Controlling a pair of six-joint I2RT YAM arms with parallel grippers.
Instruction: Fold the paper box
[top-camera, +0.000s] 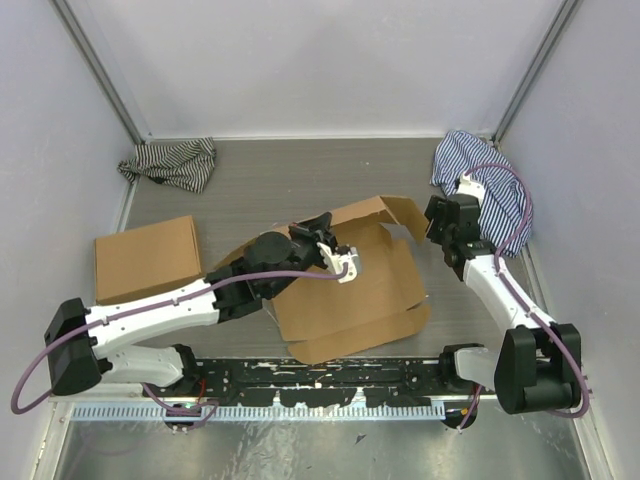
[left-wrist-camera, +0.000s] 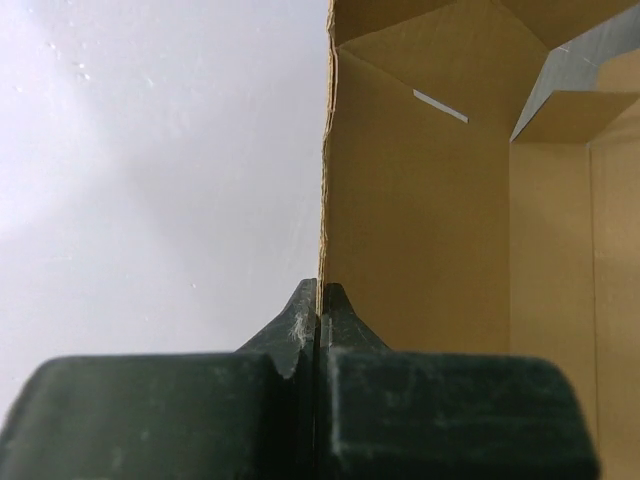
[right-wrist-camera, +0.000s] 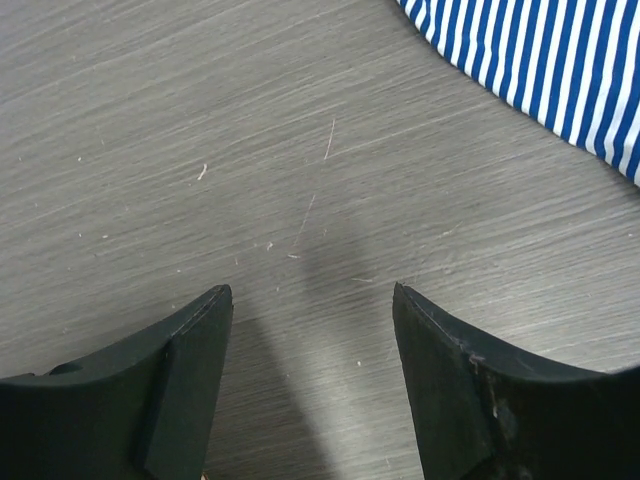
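The paper box (top-camera: 370, 290) is a brown die-cut sheet lying open mid-table, with its far panel and a flap (top-camera: 385, 212) raised. My left gripper (top-camera: 322, 232) reaches over the sheet's left side and is shut on the edge of an upright cardboard panel. In the left wrist view the jaws (left-wrist-camera: 320, 285) pinch that thin edge, and the box's inside (left-wrist-camera: 430, 200) with a slit is on the right. My right gripper (top-camera: 436, 213) is open and empty just right of the raised flap. In the right wrist view it (right-wrist-camera: 310, 292) hovers over bare table.
A second flat brown box (top-camera: 148, 258) lies at the left. A black-and-white striped cloth (top-camera: 170, 162) is at the back left. A blue striped cloth (top-camera: 490, 185) is at the back right, close to my right gripper, and shows in the right wrist view (right-wrist-camera: 540, 60).
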